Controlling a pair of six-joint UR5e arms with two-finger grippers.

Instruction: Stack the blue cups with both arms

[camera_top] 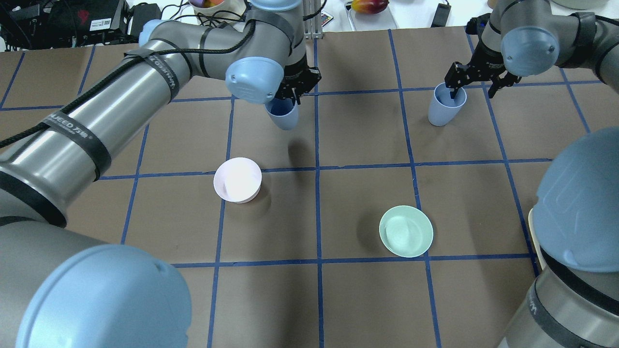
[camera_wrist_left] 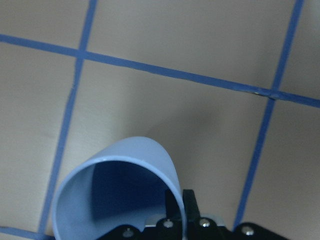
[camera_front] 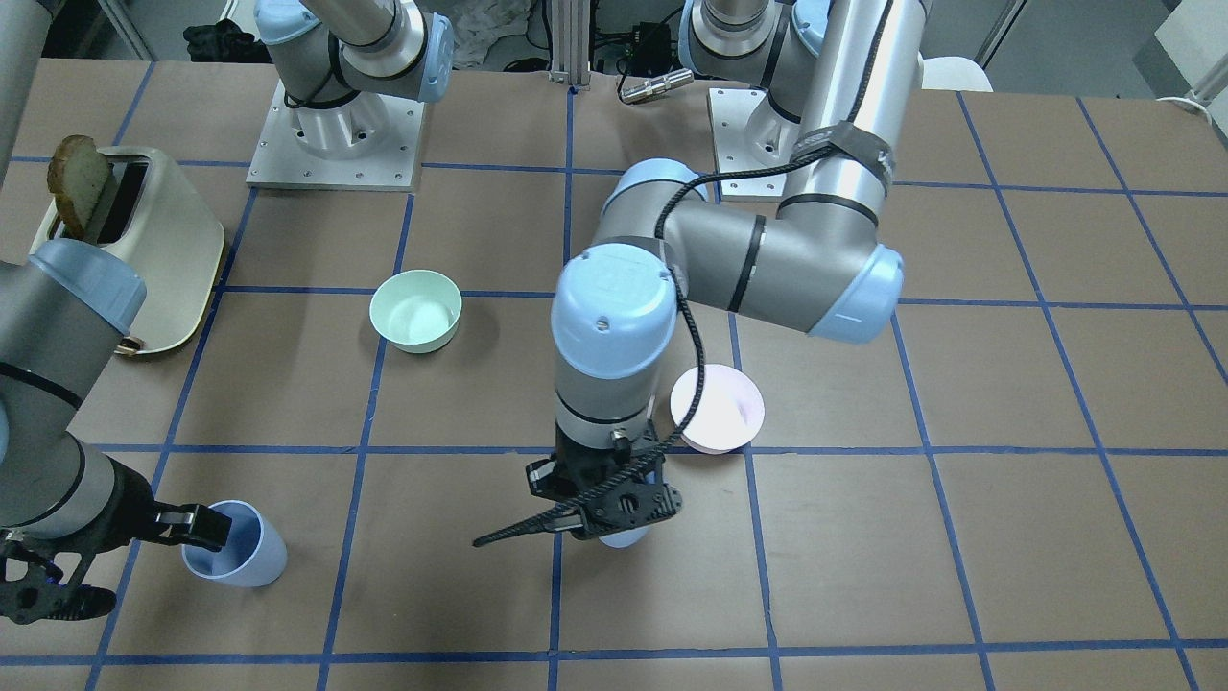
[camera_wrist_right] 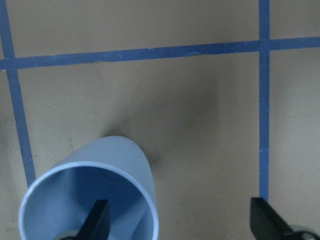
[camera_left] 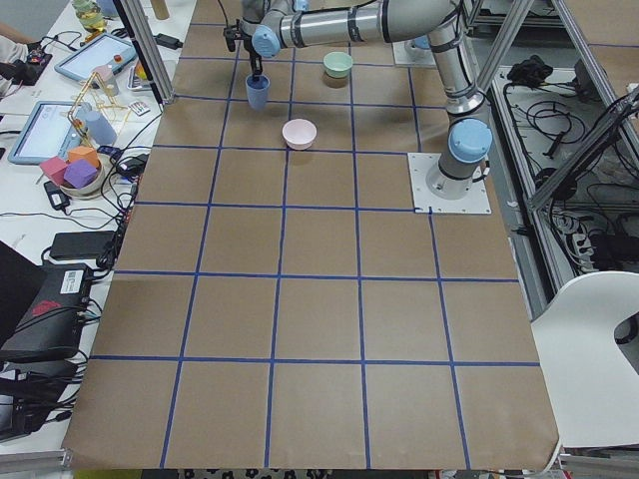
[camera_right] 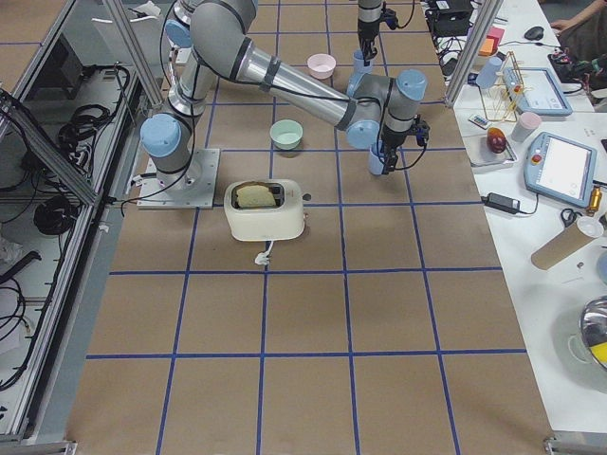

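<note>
Left gripper [camera_top: 291,96] clamps 1 pale-blue tapered plastic tumbler [camera_top: 283,116] by its rim; right gripper [camera_top: 473,90] jaws spread, 1 finger [camera_wrist_right: 98,223] inside the second tumbler [camera_top: 444,110].

One pale-blue cup [camera_top: 282,115] hangs upright from the left gripper [camera_top: 291,96], pinched at its rim wall. It seems clear of the table [camera_top: 367,203], its shadow lying apart. The other cup [camera_top: 445,107] stands upright on the table, one finger [camera_wrist_right: 97,220] of the spread right gripper [camera_top: 473,91] inside it.

blue cup [camera_wrist_right: 90,187], jaws astride its rim
</note>
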